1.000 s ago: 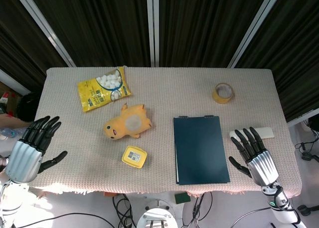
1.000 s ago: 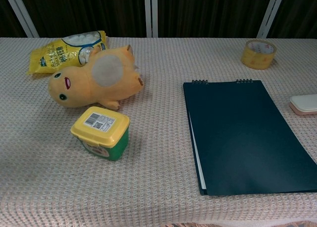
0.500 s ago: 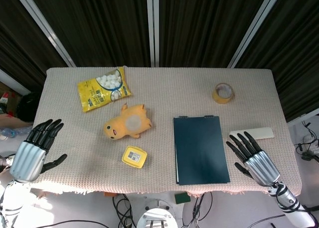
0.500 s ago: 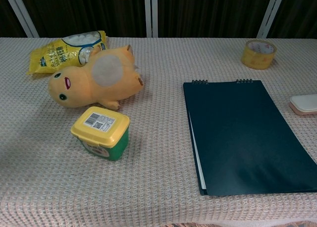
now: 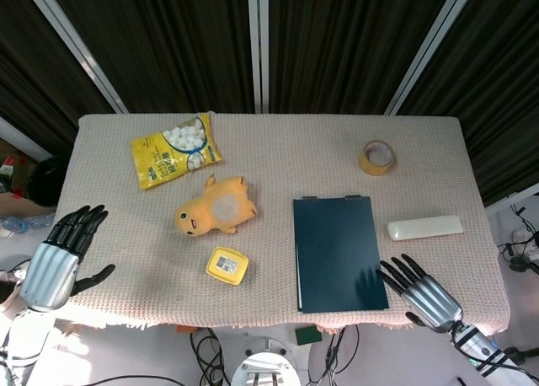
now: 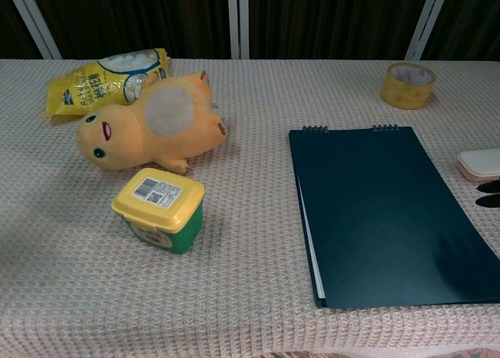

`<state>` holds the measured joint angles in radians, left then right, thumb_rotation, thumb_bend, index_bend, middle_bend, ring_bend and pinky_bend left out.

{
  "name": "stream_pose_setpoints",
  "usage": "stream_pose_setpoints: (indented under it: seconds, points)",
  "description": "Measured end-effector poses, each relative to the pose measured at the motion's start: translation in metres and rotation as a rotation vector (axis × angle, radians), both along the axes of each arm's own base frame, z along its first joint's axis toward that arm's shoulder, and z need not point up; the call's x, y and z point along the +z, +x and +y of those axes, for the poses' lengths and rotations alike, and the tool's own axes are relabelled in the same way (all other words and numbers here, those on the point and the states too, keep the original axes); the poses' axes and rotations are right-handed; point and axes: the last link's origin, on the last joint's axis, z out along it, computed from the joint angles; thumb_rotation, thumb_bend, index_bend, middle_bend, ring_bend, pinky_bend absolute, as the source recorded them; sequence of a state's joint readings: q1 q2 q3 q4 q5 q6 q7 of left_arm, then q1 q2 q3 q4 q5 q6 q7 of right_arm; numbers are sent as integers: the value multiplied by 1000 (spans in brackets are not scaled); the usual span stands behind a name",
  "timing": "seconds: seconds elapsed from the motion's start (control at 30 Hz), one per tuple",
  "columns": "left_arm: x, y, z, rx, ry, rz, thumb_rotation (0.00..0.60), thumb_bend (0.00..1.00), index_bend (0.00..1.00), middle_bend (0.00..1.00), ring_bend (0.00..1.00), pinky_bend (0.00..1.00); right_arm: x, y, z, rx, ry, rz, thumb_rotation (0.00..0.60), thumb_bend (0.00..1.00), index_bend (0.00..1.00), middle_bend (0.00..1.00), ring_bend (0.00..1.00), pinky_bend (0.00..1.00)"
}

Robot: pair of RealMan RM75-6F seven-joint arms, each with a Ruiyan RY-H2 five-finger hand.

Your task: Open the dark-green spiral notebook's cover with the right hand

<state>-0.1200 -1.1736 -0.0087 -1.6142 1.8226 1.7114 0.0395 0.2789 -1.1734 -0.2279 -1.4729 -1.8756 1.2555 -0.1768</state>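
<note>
Dark curtain panels back a table (image 5: 278,146) covered in a beige woven cloth. On its right half lies the dark-green spiral notebook (image 5: 339,253) (image 6: 384,209), flat, cover closed, spiral binding along the far edge, near edge close to the table front. White page edges show along its left side in the chest view.

Just off the notebook's near right corner, the right hand (image 5: 424,289) hovers palm down with fingers spread apart, holding nothing; its dark fingertips (image 6: 489,194) barely enter the chest view at the right edge, apart from the cover.

Right of the notebook: a flat pale case (image 5: 425,227) (image 6: 480,163). Beyond it, toward the far edge, a roll of yellow tape (image 5: 376,158) (image 6: 408,84). Left of the notebook: a small yellow-lidded tub (image 5: 226,265) (image 6: 158,209), a yellow plush toy (image 5: 215,206) (image 6: 148,122) behind it, then a yellow snack bag (image 5: 175,149) (image 6: 105,80) further back.

Left hand (image 5: 59,254) hangs off the table's left edge, fingers apart, empty.
</note>
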Motion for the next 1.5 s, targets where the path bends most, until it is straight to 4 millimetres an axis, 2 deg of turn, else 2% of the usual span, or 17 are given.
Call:
stream_pose_setpoints:
  seconds: [0.13, 0.3, 0.53, 0.7, 1.3, 1.5]
  points:
    - [-3, -3, -8, -2, -10, -13, 600, 97, 50, 87, 90, 187, -10, 5, 4, 37, 17, 24, 600, 147, 56, 0, 0, 0]
    - [-3, -7, -14, -1, -10, -12, 600, 98, 51, 87, 90, 187, -18, 5, 6, 55, 4, 8, 600, 146, 112, 0, 0, 0]
    - [0, -7, -9, 10, 3, 6, 600, 98, 51, 87, 90, 187, -26, 2, 0, 55, 3, -19, 600, 157, 160, 0, 0, 0]
    - [-1, -7, -8, 9, 3, 6, 600, 98, 50, 87, 90, 187, -29, 5, -6, 73, 3, -39, 600, 181, 242, 0, 0, 0]
    - [-2, -14, -6, 0, 13, -4, 600, 98, 47, 87, 90, 187, -39, 8, -13, 94, 5, -26, 600, 236, 303, 0, 0, 0]
    - [2, -15, -6, 3, 51, -29, 600, 98, 48, 87, 90, 186, -42, 10, -14, 97, 10, -15, 600, 287, 370, 0, 0, 0]
